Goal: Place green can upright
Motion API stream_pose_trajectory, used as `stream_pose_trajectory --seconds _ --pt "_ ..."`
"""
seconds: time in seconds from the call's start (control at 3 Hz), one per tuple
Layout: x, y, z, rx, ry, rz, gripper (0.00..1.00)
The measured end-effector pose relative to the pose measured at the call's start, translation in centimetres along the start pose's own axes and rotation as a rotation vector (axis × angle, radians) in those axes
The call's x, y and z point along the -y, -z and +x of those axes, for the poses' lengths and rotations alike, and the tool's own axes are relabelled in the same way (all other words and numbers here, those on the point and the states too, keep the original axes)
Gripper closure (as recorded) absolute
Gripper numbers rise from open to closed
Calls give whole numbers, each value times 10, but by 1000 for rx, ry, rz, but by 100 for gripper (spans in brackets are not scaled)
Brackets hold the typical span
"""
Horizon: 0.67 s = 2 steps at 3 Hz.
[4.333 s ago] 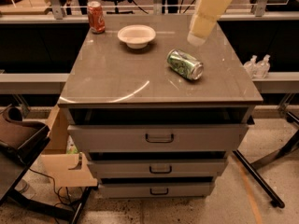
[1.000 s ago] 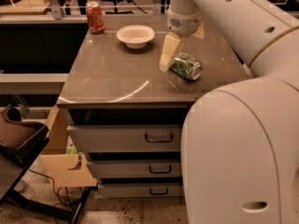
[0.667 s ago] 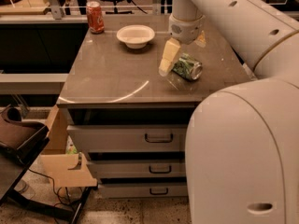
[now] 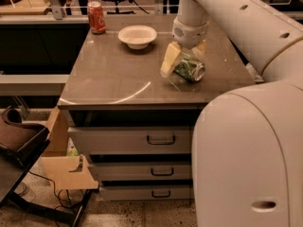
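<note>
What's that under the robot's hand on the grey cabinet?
A green can, lying on its side on the cabinet top. The gripper sits low right over it and covers the can's upper part, so whether it actually touches the can is hidden.

Single view, set high and just off the counter's (image 4: 118, 79) front edge near its middle, looking down and forward to the far edge. Mid range: the whole top is in frame from far left corner to right edge, with drawer fronts (image 4: 130, 141) and floor below. The robot's own arm (image 4: 246, 18) and body shell (image 4: 246, 155) crowd the right side, close to the lens; the end effector (image 4: 185, 59) hangs over the counter somewhat right of the middle, about midway back.
</note>
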State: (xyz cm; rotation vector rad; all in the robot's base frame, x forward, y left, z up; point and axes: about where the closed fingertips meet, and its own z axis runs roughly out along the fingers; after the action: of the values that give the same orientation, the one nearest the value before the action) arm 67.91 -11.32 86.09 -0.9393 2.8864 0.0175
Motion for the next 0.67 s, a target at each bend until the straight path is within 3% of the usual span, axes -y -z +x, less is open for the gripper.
stream_pose_trajectory --seconds 0.33,0.67 --pt "0 -9 -5 17 -36 -31 41" --pt "-2 -19 -12 25 -33 -42 65"
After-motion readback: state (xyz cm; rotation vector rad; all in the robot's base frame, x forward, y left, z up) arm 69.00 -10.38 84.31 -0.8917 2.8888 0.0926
